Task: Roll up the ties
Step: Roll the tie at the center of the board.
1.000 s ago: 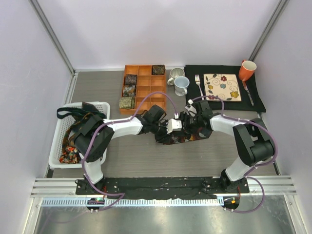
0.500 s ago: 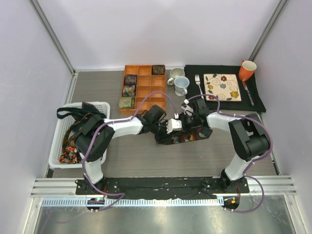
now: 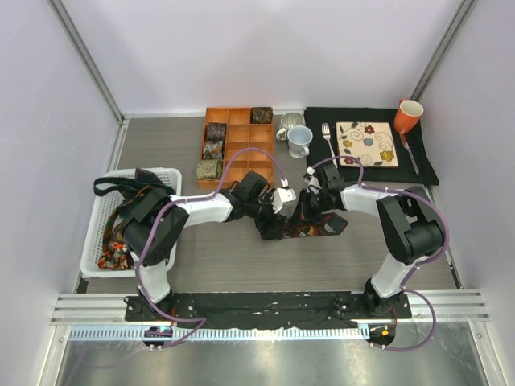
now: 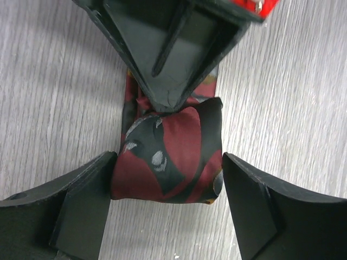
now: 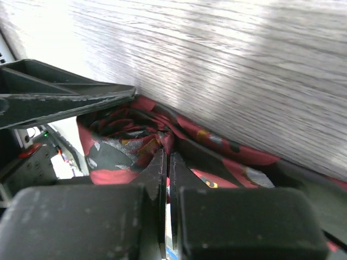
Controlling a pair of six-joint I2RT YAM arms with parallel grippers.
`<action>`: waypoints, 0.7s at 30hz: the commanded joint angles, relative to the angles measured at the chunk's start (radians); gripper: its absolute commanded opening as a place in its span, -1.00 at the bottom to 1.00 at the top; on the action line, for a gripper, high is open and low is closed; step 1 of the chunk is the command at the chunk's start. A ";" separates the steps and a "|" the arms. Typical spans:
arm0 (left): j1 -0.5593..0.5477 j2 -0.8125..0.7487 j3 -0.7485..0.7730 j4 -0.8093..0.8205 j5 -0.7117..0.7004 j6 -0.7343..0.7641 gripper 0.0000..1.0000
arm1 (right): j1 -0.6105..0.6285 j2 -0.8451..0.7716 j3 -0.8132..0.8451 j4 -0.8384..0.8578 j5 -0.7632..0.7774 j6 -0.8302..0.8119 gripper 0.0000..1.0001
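Note:
A maroon and black patterned tie (image 3: 320, 228) lies at the table's middle, one end wound into a fist-sized roll (image 4: 179, 146). My left gripper (image 4: 169, 160) has a finger on each side of the roll, both touching it. My right gripper (image 5: 167, 156) is shut, its fingers pinching fabric at the roll's core; it enters the left wrist view (image 4: 168, 97) from above. In the top view the left gripper (image 3: 273, 223) and right gripper (image 3: 302, 212) meet over the tie. Several finished rolls (image 3: 211, 150) sit in the orange tray (image 3: 239, 149).
A white basket (image 3: 99, 217) at the left holds loose ties. Two mugs (image 3: 296, 137) stand behind the grippers. A black placemat (image 3: 418, 165) at the back right carries a fork, a floral plate (image 3: 367, 144), an orange mug (image 3: 407, 116) and a knife.
The right gripper has come down and closed on the tie. The flat stretch of tie beside the roll looks shorter.

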 commanded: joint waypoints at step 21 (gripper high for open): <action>-0.055 -0.002 -0.045 -0.119 -0.165 0.178 -0.46 | -0.007 -0.198 0.007 -0.057 -0.042 0.105 -0.22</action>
